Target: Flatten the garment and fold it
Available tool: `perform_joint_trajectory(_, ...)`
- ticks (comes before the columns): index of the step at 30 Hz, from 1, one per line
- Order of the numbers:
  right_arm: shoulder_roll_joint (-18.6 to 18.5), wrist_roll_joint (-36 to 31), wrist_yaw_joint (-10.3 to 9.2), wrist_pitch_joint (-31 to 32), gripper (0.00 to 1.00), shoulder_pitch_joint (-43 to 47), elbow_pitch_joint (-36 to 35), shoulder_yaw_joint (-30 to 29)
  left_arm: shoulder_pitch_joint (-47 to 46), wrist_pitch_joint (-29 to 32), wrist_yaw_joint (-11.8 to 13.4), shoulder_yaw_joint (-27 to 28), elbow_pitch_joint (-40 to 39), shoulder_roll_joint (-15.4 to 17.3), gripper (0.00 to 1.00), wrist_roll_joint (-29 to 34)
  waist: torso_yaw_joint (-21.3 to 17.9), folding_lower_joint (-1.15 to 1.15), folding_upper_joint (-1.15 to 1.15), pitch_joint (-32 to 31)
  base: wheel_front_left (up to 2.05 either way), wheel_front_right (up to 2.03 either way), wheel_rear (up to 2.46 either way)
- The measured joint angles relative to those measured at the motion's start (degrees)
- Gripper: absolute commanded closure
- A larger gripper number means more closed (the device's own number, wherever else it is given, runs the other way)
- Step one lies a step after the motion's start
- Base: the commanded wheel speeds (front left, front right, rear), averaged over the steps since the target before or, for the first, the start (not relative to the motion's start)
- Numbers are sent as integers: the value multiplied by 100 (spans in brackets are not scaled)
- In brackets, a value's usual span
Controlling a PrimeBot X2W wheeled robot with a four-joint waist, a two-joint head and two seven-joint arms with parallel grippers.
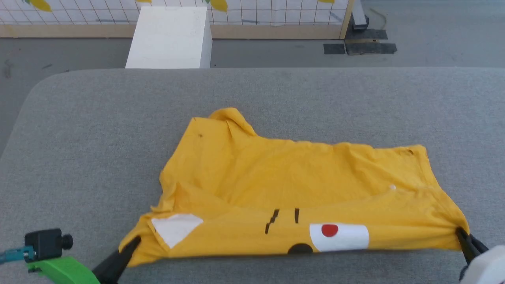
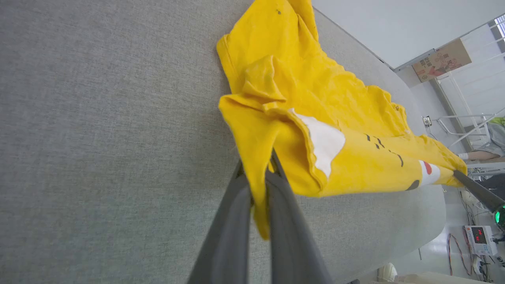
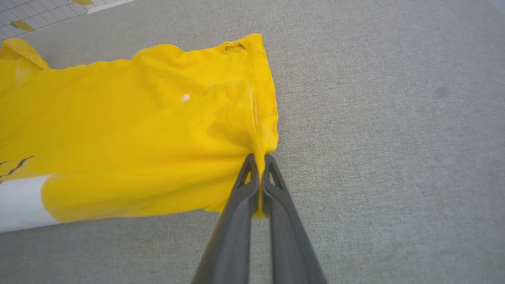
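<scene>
The garment point(image 1: 292, 185) is a bright yellow T-shirt with white patches, a red dot and black lines, lying crumpled on the grey padded table point(image 1: 98, 130). Its near edge is stretched between my two grippers and lifted slightly. My left gripper point(image 1: 134, 241) is shut on the near left corner; in the left wrist view its fingers point(image 2: 276, 189) pinch a yellow fold of the garment point(image 2: 315, 98). My right gripper point(image 1: 461, 232) is shut on the near right corner, and the right wrist view shows the garment point(image 3: 138, 130) caught between its fingertips point(image 3: 258, 161).
A white box point(image 1: 169, 37) stands on the floor beyond the table's far edge, in front of a gridded wall panel point(image 1: 276, 15). Bare grey table surface lies all around the shirt. A cardboard box point(image 2: 442, 61) and a device with a red display point(image 2: 479, 236) show in the left wrist view.
</scene>
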Motion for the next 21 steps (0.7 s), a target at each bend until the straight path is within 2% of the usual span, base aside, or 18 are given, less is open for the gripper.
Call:
perform_joint_trajectory(5, 0, 260, 0, 245, 100, 357, -155, -188, 450, 240, 99, -34, -263, 49, 100, -225, -9, 0, 0, -63, 0, 0, 0)
perform_joint_trajectory(10, -1, 379, 0, 376, 100, 608, 26, -169, 770, 543, 202, -220, -283, 42, 100, -480, 1, 0, 0, -21, 0, 0, 0)
perform_joint_trajectory(14, -2, 355, 0, 366, 100, 660, 325, -99, 795, 589, 278, -265, 0, 14, 100, -555, 22, 0, 0, 7, 0, 0, 0)
perform_joint_trajectory(21, 0, 355, 0, 122, 100, 658, 981, 36, 750, 635, 212, -394, 624, -96, 100, -611, 41, 0, 0, 9, 0, 0, 0)
